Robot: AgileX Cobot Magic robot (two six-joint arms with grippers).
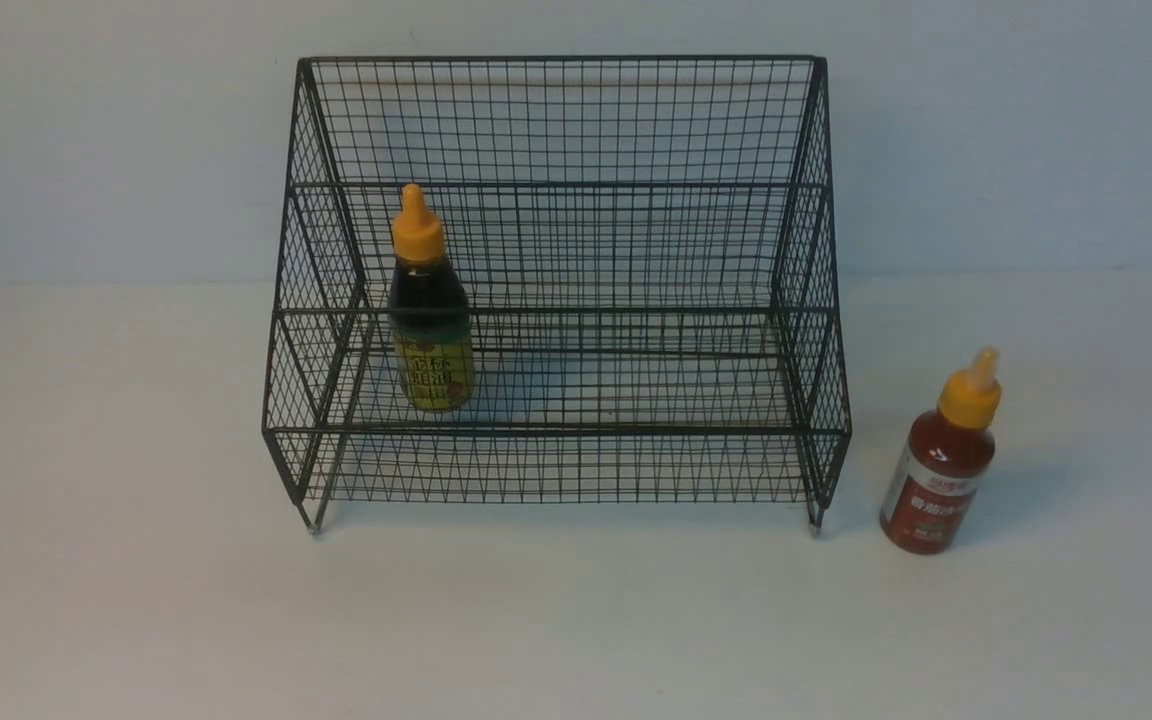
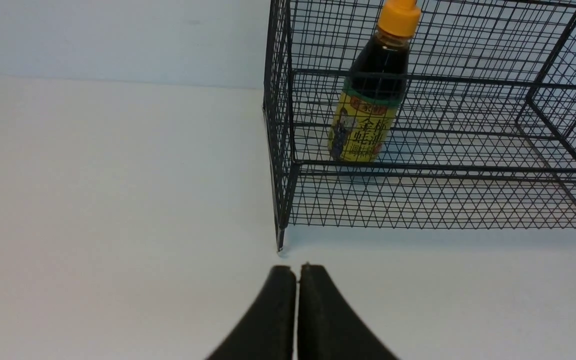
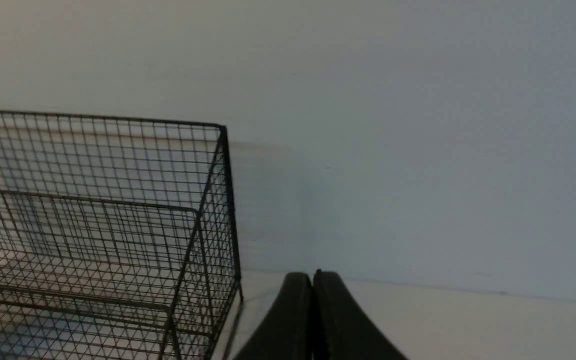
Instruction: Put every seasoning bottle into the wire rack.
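- Wire rack point(image 1: 556, 430) stood on a pale, smooth surface point(image 1: 576, 620); black metal mesh, fine grid of rectangular openings, heavier rods along the edges and across the front.
- Rack shape: tall back, sides sloping down toward the front, short legs ending in small feet at the front corners.
- Dark-sauce bottle point(image 1: 432, 320) was inside the rack, toward its left end, behind the front mesh; nearly upright, slightly tilted. Rounded, tapering shoulders, near-black contents, green band above a yellow label with dark characters.
- Its cap point(image 1: 418, 238) was orange-yellow, a ridged-looking collar under a narrow cone nozzle.
- Red-sauce bottle point(image 1: 939, 470) was outside the rack, on the surface, near the rack's right side and apart from it. Glossy, rounded body, deep red contents, label part white, part red.
- Its cap point(image 1: 970, 395) had a yellow collar and a paler, translucent-looking tip.
- Left claw point(image 2: 298, 272): dark, tapering fingers, closed together with only a hairline seam; nothing gripped.
- Right claw point(image 3: 314, 280): also dark and wedge-shaped, fingers closed together, nothing between them.
- Wall point(image 1: 1016, 130) behind was plain, pale bluish-white, with a few faint marks.
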